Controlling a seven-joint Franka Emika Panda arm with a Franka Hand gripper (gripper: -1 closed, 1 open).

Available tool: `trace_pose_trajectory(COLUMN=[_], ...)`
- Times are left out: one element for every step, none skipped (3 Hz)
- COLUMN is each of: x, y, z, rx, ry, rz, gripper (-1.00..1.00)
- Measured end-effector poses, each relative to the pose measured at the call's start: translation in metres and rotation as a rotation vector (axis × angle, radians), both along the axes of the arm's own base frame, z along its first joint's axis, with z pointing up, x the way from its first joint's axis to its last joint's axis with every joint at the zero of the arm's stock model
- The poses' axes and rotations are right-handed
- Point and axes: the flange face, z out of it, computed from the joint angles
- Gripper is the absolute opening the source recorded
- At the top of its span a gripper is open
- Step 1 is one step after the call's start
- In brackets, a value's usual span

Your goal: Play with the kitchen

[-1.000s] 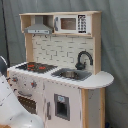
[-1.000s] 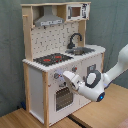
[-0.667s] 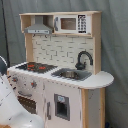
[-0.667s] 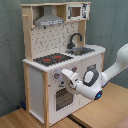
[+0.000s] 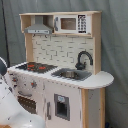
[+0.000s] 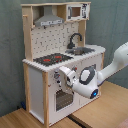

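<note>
A Franka arm brings its gripper (image 6: 64,76), fingers open, to the front edge of the kitchen (image 6: 52,59), seemingly to work the knobs (image 6: 56,77) above the oven door (image 6: 62,99).

White rounded arm (image 6: 112,65); grey joint seams; blue light on wrist.

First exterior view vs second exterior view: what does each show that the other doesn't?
Only the first exterior view shows the small cabinet door under the sink; of the arm it catches just a white bulk at the lower left corner.

Only the second exterior view shows the gripper at the left knob above the oven door, and the wooden table beneath.

Both exterior views show the kitchen: stovetop, faucet, hood, microwave.
</note>
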Motion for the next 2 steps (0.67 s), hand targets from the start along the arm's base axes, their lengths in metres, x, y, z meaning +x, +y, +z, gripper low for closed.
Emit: trace_pose_trajectory(x=[0.0088, 0.0088], y=[0.0055, 0.0052], z=[-0.0055, -0.0052], rx=[-0.026, -0.025], ry=[-0.044, -0.046], rz=[-0.006, -0.007], gripper=[1.0, -1.0])
